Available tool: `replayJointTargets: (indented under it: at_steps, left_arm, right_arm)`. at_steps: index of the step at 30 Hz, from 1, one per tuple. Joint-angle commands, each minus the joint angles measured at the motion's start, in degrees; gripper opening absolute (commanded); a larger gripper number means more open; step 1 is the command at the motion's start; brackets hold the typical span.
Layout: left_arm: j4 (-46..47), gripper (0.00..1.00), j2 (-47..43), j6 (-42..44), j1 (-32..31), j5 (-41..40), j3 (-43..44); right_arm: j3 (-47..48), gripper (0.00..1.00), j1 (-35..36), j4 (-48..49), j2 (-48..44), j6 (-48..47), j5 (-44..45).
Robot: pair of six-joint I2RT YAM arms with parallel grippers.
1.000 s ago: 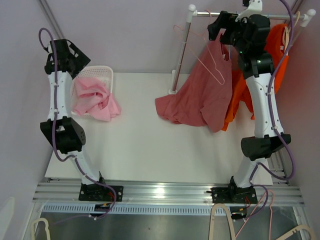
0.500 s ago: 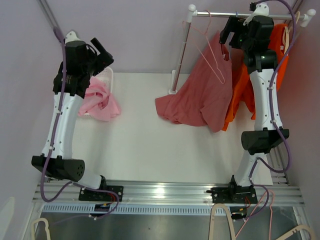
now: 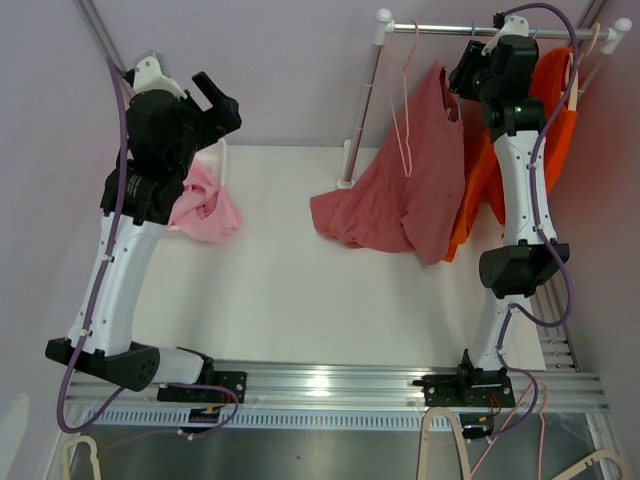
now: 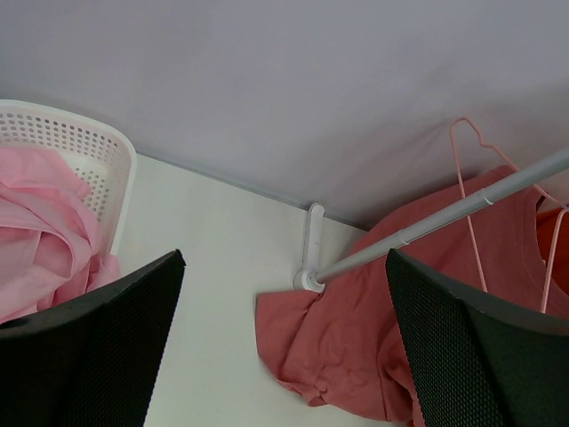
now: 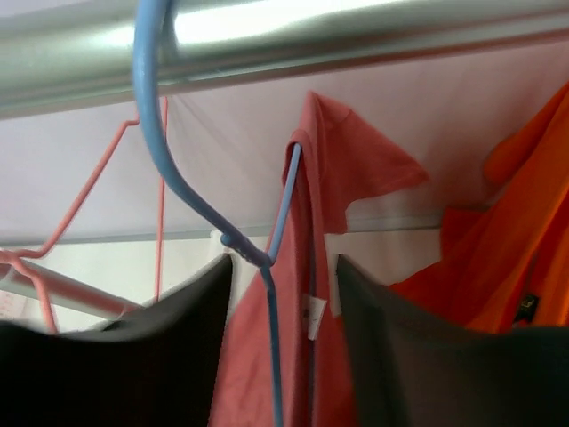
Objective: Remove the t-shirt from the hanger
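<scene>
The red t-shirt (image 3: 415, 190) hangs on a blue hanger (image 5: 182, 182). The hanger's hook goes over the metal rail (image 5: 356, 27) above the far right corner of the table (image 3: 280, 300). The collar is high on the hanger. The lower part of the shirt falls down and lies spread on the table, near the foot of the rail post (image 3: 360, 100). Because the cloth is already partly resting there, I think only the collar and shoulders carry weight on the hanger.

The right gripper (image 5: 284, 267) is raised up to the rail. Its jaws stand apart, one on each side of the thin neck of the blue hanger, just below the hook. One finger seems to touch the wire and the other is a little away, so nothing is clamped. This place is sensible, in my opinion: taking the neck would keep the hanger from swinging or sliding along the rail when the shirt is pulled.

An empty pink hanger (image 5: 162, 205) hangs just beside it on the same rail, and an orange garment (image 3: 560, 110) hangs on the other side, so there is little free room.

The left gripper (image 4: 283, 267) is lifted over the far left side of the table, with jaws wide apart and holding nothing. It looks across toward the shirt. Below it stands a white basket (image 4: 80, 142) with pink cloth (image 4: 36, 222) inside. Probably this arm should take the shirt.
</scene>
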Motion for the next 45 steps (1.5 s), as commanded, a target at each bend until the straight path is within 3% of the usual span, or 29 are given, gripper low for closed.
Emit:
replayJointTargets:
  at_steps: [1, 3, 11, 14, 17, 26, 28, 36, 39, 45]
  left_arm:
    - [2.50, 1.00, -1.12, 2.91, -1.07, -2.93, 0.37]
    - [3.20, 0.99, -1.12, 3.43, -1.59, -3.19, -0.24]
    - [3.64, 1.00, -1.12, 4.49, -3.09, -4.95, -1.30]
    - [4.00, 0.99, -1.38, 4.93, -3.44, -5.65, -1.56]
    - [4.08, 0.99, -1.64, 5.72, -4.23, -6.70, -1.56]
    - [7.94, 1.00, -1.12, 17.49, -17.40, -16.81, -1.38]
    - [11.37, 0.99, -1.21, 21.08, -20.04, -12.19, -2.79]
    - [13.39, 1.00, 2.58, 28.75, -28.83, -6.02, -2.87]
    - [17.43, 0.99, 1.00, 31.56, -31.47, -2.86, -7.17]
    - [29.29, 0.99, -4.01, 34.99, -37.44, 7.00, -21.31]
  right_arm:
    - [3.15, 0.40, -0.26, 2.80, 0.97, 0.32, -1.51]
    - [3.15, 0.23, -0.52, 2.80, 1.32, 0.24, -1.69]
    - [2.97, 0.17, -0.87, 2.71, 1.94, -0.12, -2.48]
    - [2.89, 0.00, -0.78, 3.15, 2.03, -0.64, -2.48]
    - [2.89, 0.00, -0.78, 4.47, 1.94, -0.47, -1.43]
    - [2.89, 0.00, 1.50, 8.25, -1.22, -3.72, 2.52]
    - [2.97, 0.00, 1.94, 8.34, -2.79, -3.81, 3.49]
    - [0.44, 0.00, 5.46, 4.56, -8.95, -7.23, 11.31]
    - [-3.69, 0.00, 5.98, 4.03, -12.82, -6.62, 13.34]
    - [-13.98, 0.00, 10.37, -1.32, -19.67, 0.31, 31.60]
